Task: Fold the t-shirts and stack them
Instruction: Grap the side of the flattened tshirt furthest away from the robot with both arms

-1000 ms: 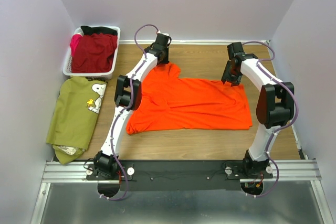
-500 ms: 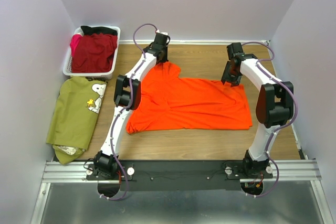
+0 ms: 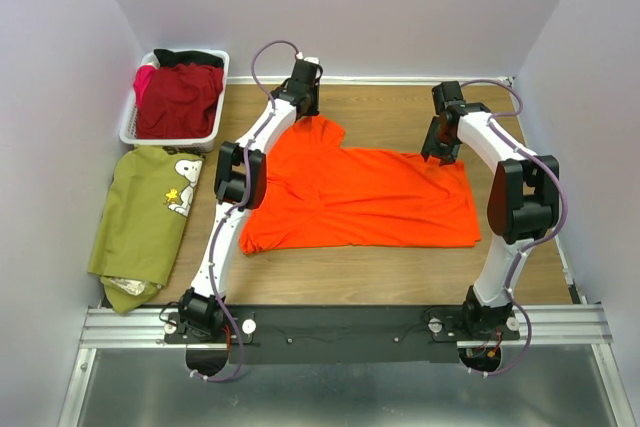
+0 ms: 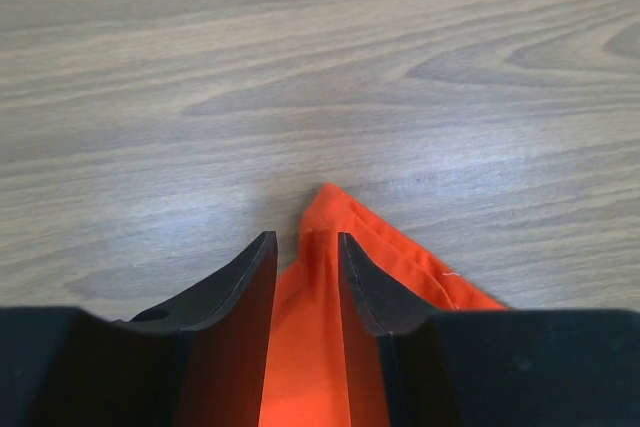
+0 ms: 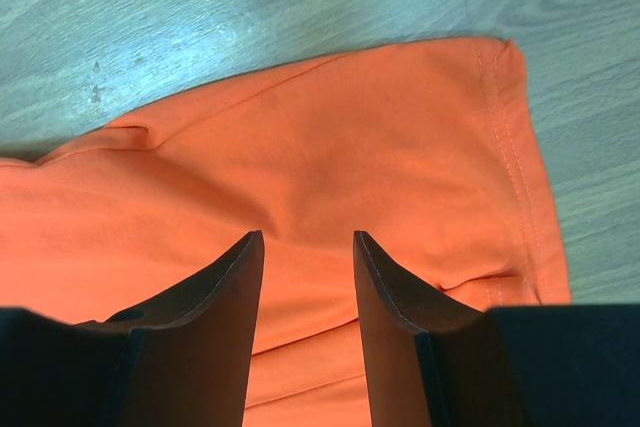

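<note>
Because our left gripper (image 4: 307, 240) hung open to pinch only the tip of the plain bright orange cloth t-shirt (image 3: 370, 197) spread on the brown wooden table (image 3: 390, 112), while our right gripper (image 5: 308, 239) hung parted over its corner, we feared a pull could slip it free.

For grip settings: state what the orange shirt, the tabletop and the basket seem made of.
Orange shirt: soft matte knit cloth, likely cotton; it wrinkles and shows a stitched hem.
Tabletop: wood or wood-look laminate, smooth, faint sheen; grain lines show.
Basket: white, slatted, probably plastic.
</note>
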Robot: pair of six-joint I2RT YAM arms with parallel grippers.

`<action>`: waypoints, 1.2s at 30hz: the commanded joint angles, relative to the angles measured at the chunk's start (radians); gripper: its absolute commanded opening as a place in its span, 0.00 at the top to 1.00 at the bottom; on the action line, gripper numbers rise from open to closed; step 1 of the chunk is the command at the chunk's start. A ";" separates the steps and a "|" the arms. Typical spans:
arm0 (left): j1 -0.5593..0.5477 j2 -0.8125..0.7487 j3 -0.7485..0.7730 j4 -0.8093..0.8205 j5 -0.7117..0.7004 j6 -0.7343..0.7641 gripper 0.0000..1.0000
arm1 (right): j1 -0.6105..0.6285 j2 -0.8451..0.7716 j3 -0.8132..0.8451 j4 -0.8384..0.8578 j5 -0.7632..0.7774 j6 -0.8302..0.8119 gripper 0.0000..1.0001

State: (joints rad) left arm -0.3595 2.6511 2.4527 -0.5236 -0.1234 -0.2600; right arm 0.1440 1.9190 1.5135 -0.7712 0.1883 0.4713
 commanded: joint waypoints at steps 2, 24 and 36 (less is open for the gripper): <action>0.011 -0.074 -0.004 0.042 -0.047 0.005 0.58 | -0.003 0.006 -0.018 0.010 -0.010 0.009 0.51; 0.011 0.041 0.048 0.005 0.088 0.019 0.55 | -0.001 0.008 -0.004 0.004 -0.006 0.007 0.51; 0.011 0.041 0.051 0.002 0.062 0.004 0.93 | -0.001 0.012 -0.004 0.000 -0.003 0.007 0.51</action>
State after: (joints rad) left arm -0.3508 2.6923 2.4813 -0.5224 -0.0586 -0.2527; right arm 0.1440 1.9194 1.5063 -0.7715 0.1883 0.4709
